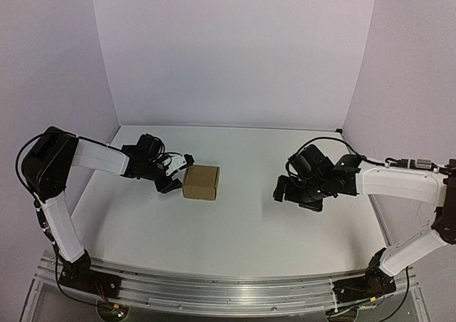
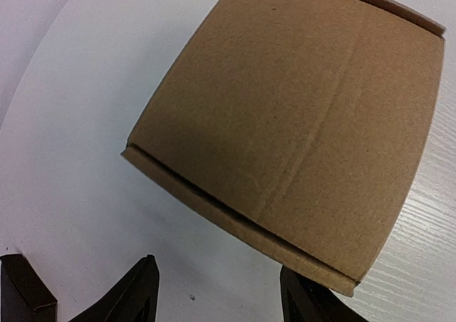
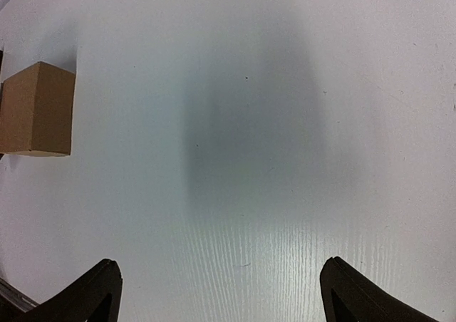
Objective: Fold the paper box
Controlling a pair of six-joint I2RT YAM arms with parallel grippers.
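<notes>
The paper box (image 1: 201,182) is a small brown cuboid standing on the white table left of centre. It fills most of the left wrist view as the paper box (image 2: 299,122), with a flap seam along its near lower edge. My left gripper (image 1: 177,172) sits just to the box's left, and its jaws are apart with only bare table between them. Its right fingertip (image 2: 303,297) lies under the box's lower corner. My right gripper (image 1: 281,190) hovers open over the table well to the right. The right wrist view shows the paper box (image 3: 37,110) far off at the left.
A small black part of my left gripper shows at the bottom left of the left wrist view. The white table (image 1: 249,215) stretches between the two arms. Lilac walls close the back and both sides.
</notes>
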